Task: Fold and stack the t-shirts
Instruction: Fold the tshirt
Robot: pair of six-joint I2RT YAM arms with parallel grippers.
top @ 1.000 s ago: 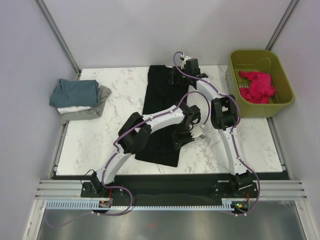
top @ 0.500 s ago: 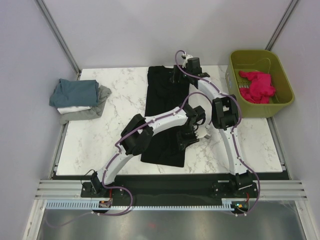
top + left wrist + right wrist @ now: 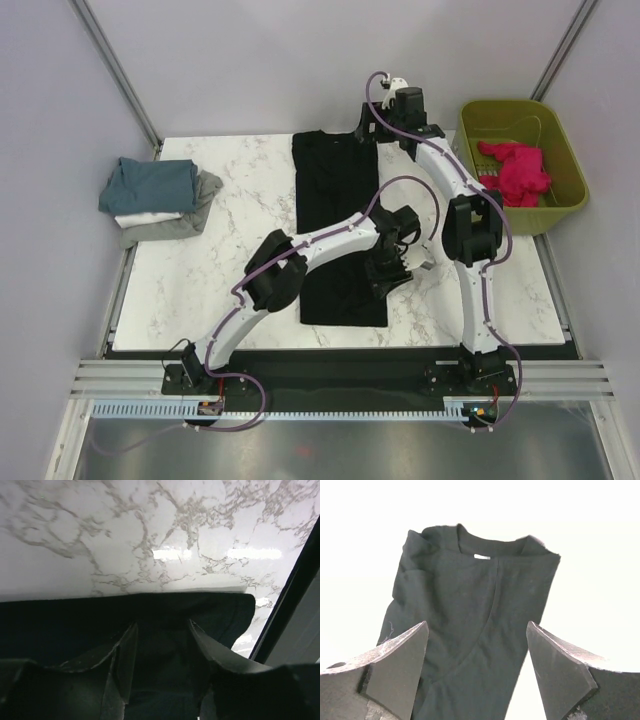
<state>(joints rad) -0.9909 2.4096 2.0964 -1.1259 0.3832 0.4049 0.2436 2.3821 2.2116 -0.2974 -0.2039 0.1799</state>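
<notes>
Top external view: teal-blue, grey and white t-shirts [image 3: 155, 195] sit piled at left, apparently done. The black t-shirt [image 3: 325, 190] lies mid-table, folded lengthwise only — cross-fold and stacking remain. Left gripper [image 3: 163, 625] and right gripper [image 3: 477, 625] — jaws parted, empty.

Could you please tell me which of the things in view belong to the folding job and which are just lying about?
Belonging to the job: black t-shirt, laid flat on the marble table; teal shirt, white shirt and grey shirt, piled at the left edge.
Nothing is just lying about; also belonging to the job: olive basket at the right; pink cloth inside it, too crumpled to tell what it is.
</notes>
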